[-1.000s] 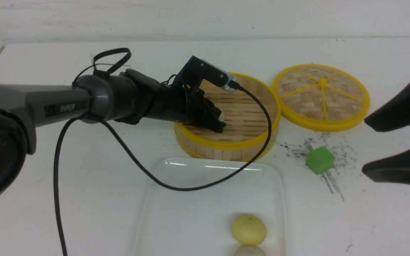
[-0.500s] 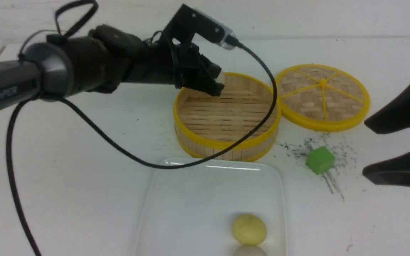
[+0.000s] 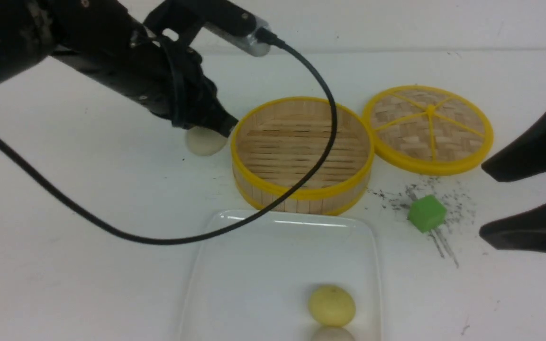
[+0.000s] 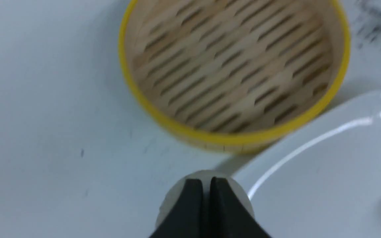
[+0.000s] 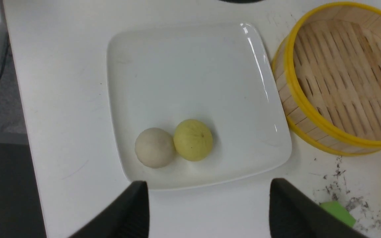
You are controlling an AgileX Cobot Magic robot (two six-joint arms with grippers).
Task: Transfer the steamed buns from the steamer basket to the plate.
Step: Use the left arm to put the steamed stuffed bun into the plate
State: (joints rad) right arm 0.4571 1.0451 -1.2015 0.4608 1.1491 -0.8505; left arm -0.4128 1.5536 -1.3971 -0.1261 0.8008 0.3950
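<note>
My left gripper (image 3: pixel 217 127) is shut on an off-white steamed bun (image 3: pixel 205 141), held in the air to the left of the steamer basket (image 3: pixel 301 192). The left wrist view shows the two fingers nearly together over that bun (image 4: pixel 174 198), near a corner of the plate (image 4: pixel 326 185). No bun lies on the basket's slatted floor (image 5: pixel 342 82). On the white plate (image 3: pixel 254 265) a pale yellow bun (image 3: pixel 331 305) touches another off-white bun (image 5: pixel 154 147). My right gripper (image 3: pixel 483 198) stands open at the right, holding nothing, well away from the plate.
The flat woven lid (image 3: pixel 428 128) lies right of the basket. A green cube (image 3: pixel 426 213) sits among dark scuff marks in front of it. The left arm's black cable (image 3: pixel 159 239) loops over the basket's rim and the plate's far edge.
My left gripper has risen out of the basket with the off-white bun and swung left past its rim. The right gripper has stayed put.
</note>
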